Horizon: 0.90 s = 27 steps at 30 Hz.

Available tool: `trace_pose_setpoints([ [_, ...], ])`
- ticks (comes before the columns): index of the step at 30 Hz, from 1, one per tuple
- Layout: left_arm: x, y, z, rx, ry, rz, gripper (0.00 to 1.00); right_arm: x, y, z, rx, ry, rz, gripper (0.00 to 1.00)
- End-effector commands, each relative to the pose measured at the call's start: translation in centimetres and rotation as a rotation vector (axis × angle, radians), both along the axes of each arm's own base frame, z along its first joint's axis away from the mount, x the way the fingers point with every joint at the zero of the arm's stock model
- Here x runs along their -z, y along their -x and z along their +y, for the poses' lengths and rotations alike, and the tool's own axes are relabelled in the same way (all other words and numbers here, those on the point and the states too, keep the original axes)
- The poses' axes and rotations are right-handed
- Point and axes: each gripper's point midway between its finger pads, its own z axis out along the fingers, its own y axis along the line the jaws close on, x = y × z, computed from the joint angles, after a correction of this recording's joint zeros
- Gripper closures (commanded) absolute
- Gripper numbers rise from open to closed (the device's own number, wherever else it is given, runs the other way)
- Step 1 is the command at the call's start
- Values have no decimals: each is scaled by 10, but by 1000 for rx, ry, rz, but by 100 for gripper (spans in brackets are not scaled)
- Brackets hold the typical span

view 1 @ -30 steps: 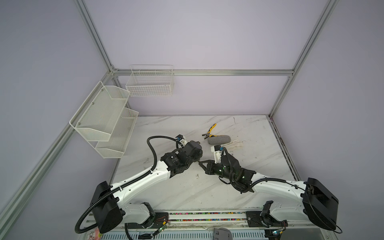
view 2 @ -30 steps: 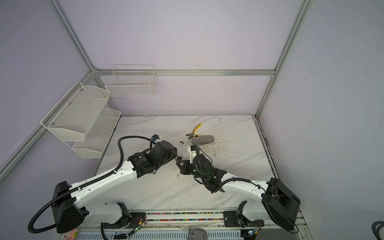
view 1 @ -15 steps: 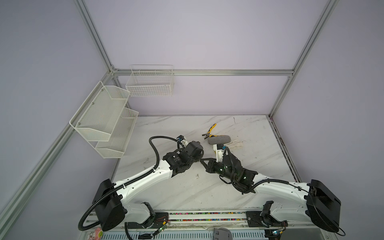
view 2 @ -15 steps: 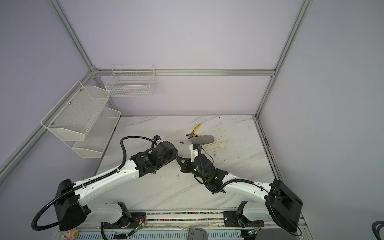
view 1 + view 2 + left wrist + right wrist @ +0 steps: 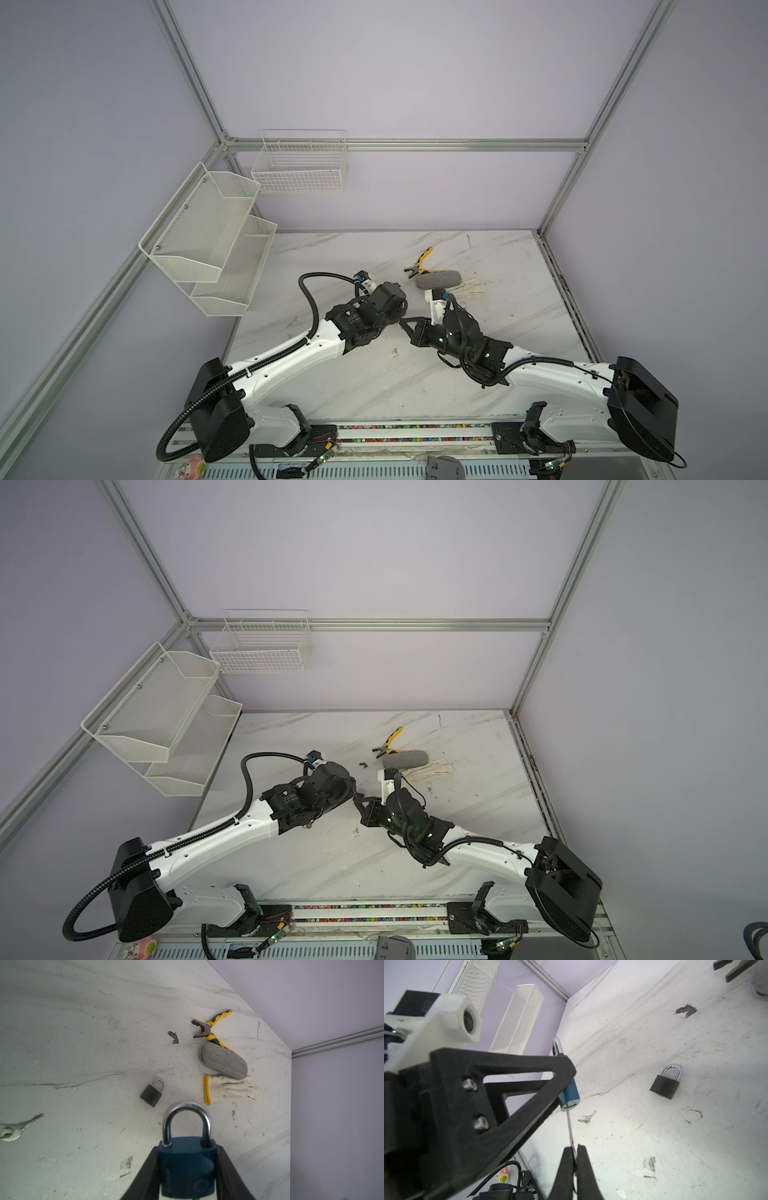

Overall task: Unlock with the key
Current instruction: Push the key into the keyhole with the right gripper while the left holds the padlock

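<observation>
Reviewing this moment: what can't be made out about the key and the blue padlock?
1. How deep the key sits in the blue padlock: right wrist view, blade thin, entry shadowed.
2. Padlock's keyhole face: left wrist view, edge-on at the picture's bottom, between the left pincer fingers.
3. Key's head: right wrist view, hidden inside the shut right pincer.
4. Both top views: lock and key hidden under the arms.

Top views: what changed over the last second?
The right gripper, shut on the key, crept slightly up the view toward the blue padlock in the left gripper. Nothing was grasped or released. Both grips, the pliers, grey pouch and glove stayed put.
</observation>
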Motion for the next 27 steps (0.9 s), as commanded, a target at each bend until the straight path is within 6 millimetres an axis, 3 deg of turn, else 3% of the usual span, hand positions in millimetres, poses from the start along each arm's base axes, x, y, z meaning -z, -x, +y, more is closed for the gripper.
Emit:
trace_pose_setpoints([
  [1, -41, -9, -9, -9, 123, -84, 100, -16, -5, 4, 14, -30, -44, 100],
  [13, -43, -2, -17, 36, 184, -71, 100, -22, -9, 0, 36, -11, -80, 100],
  [19, -33, 5, -12, 44, 175, -50, 100, -48, -10, -12, 66, -30, -160, 100],
  [27, -25, 6, -8, 33, 150, -34, 100, -58, -9, -10, 46, -13, -189, 100],
])
